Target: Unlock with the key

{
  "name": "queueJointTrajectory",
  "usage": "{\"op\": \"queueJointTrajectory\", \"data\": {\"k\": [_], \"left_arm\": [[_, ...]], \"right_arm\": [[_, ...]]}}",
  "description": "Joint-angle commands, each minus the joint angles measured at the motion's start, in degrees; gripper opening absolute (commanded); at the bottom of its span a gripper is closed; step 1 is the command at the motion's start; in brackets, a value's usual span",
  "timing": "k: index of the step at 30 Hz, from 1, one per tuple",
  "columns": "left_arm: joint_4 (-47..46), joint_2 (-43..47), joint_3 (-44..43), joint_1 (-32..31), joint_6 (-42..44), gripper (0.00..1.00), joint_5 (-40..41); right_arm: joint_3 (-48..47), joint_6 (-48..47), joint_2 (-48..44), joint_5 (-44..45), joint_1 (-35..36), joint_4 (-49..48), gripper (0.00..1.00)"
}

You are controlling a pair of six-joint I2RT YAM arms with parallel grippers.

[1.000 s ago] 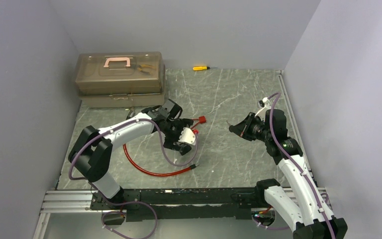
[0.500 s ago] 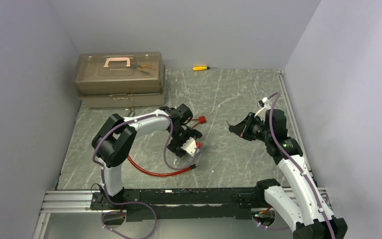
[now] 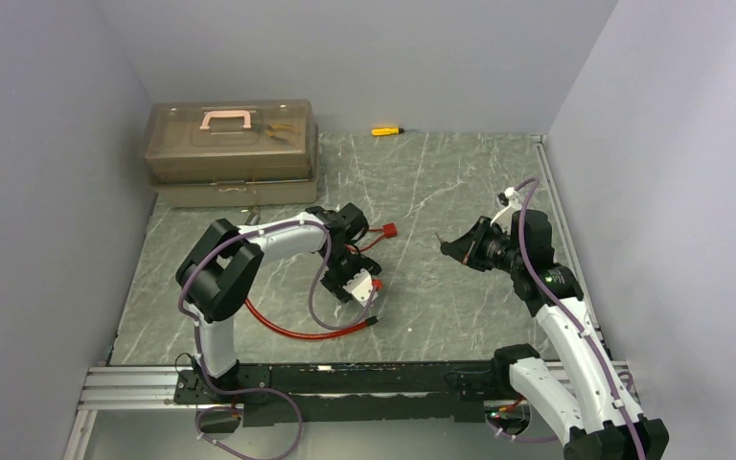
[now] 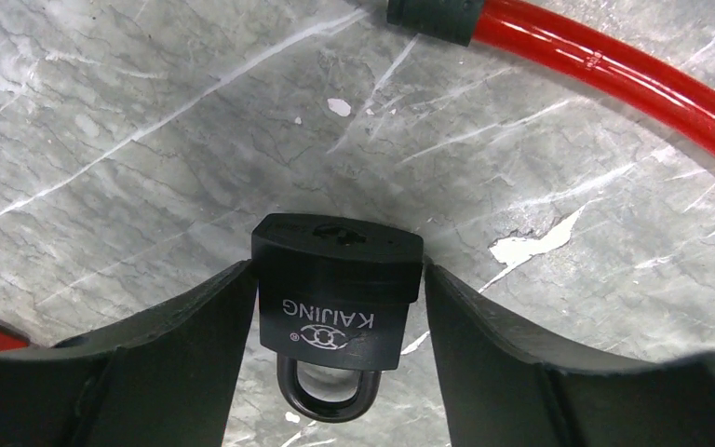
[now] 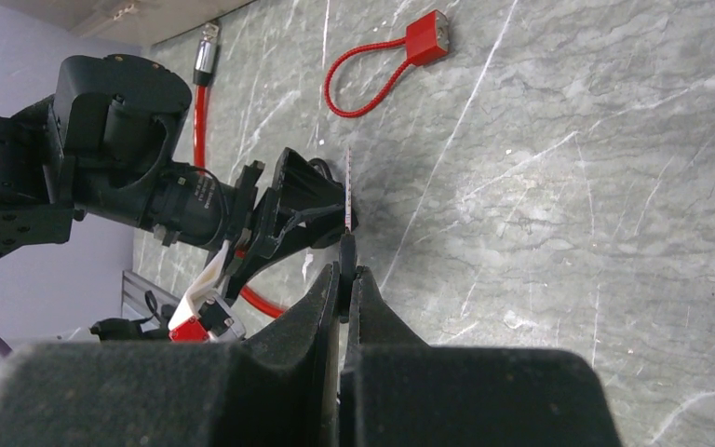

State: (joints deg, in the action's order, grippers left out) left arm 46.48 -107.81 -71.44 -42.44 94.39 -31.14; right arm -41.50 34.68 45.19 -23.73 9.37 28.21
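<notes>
The left gripper (image 4: 337, 272) is closing on the black rectangular KAJING padlock (image 4: 335, 298), with one finger at each side of the body, above the grey marbled tabletop (image 4: 102, 130). The keyway face points toward the wrist camera and the shackle points away from it. The right gripper (image 5: 345, 279), well apart from the padlock, pinches the thin metal key (image 5: 347, 196), whose blade extends beyond the fingertips. A red coated cable (image 4: 614, 74) lies near the padlock.

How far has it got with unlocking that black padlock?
Done: the right gripper pinches the thin metal key. In hand: the left gripper is closing on the black padlock. Left: bring lock and key together, slide the key into the empty keyhole, turn it.
</notes>
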Motion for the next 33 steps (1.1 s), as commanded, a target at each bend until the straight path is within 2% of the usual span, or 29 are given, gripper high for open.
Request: {"op": "queueJointTrajectory", "data": {"k": [1,3,7,9,10,11,17,26,33], "left_arm": [[-0.44,0.77,0.53,0.19,0.35,0.66,-0.34],[-0.41,1.06,0.71,0.13,-0.13,0.56,-0.32],[2.48,2.45,0.5,0.12,-1.47,0.29,-0.83],[6.86,3.34,-0.45,0.08,-2.04,0.18,-1.83],[9.57,3.63,-1.33,0.1,-2.59,0.06,-2.52],[13.34,3.61,-2.75,0.2,-2.97,0.01,-3.46],[42.83,0.41,-15.35,1.31,-1.17,0.0,-8.05],[44.12,12.99,-15.7,2.51,-12.91,0.0,-15.55],[44.05,25.97,-9.64,2.04,-15.0,0.0,-17.98]], "right_arm": [[-0.88,-0.14,-0.39,-1.06,-0.4,-0.52,0.0],[-0.78,-0.06,-0.45,-1.37,-0.4,-0.52,0.0],[-0.69,0.13,-0.45,-2.71,-0.49,-0.98,0.0],[-0.87,0.13,-0.15,-3.91,-0.45,-1.25,0.0],[-1.05,0.19,-0.02,-4.59,-0.48,-1.41,0.0],[-1.11,0.21,0.07,-5.5,-0.49,-1.67,0.0],[-1.76,1.64,1.01,-14.48,-0.66,-4.38,0.0],[-0.16,6.16,-0.25,-28.69,-0.75,-10.05,0.0],[1.51,7.91,-2.47,-31.55,-0.75,-13.34,0.0]]}}
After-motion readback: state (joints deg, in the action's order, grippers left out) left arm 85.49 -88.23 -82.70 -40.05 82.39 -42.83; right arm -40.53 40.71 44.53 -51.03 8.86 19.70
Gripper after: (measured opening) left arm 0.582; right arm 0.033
